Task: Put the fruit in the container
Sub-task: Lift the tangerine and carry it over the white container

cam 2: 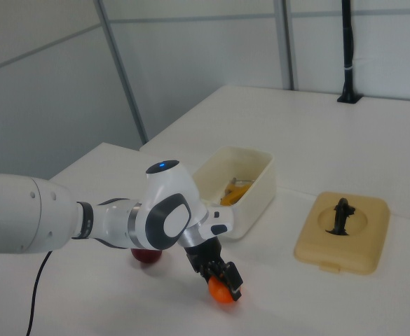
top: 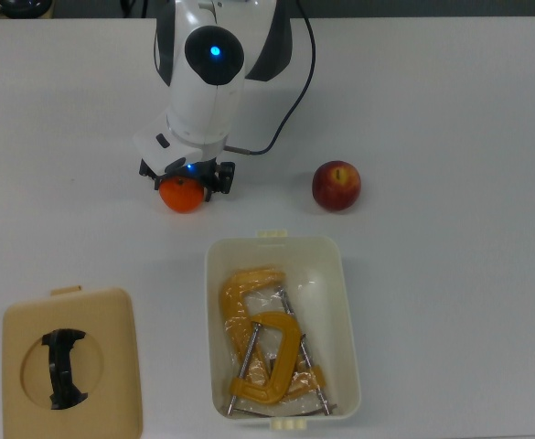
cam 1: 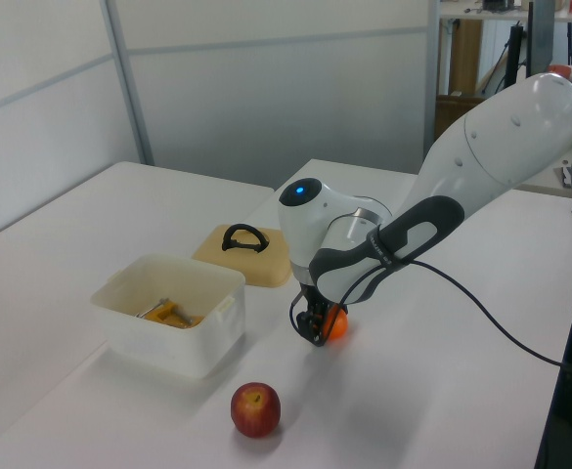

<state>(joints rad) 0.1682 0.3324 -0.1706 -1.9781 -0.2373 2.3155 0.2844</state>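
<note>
Presently the gripper is down at the table, its two fingers standing apart on either side of the orange. In the top view one finger shows at the orange's right and the other at its left, with the fruit's near half showing between and below them. Whether the pads actually press the skin cannot be told. The right view confirms the orange sits low between the black fingers, resting on the table surface, with the gripper straddling it from above. In the left view the orange shows just behind the gripper.

The apple lies on the table well apart from the gripper, toward the top view's right at about the same height in the frame. In the left view the apple lies nearer the camera than the gripper.

The container stands below the gripper in the top view, near but not touching, and slightly toward the top view's right. It holds yellow C-clamps and no fruit. The tan lid with its black handle lies flat on the table, well apart from the gripper toward the top view's lower left.
</note>
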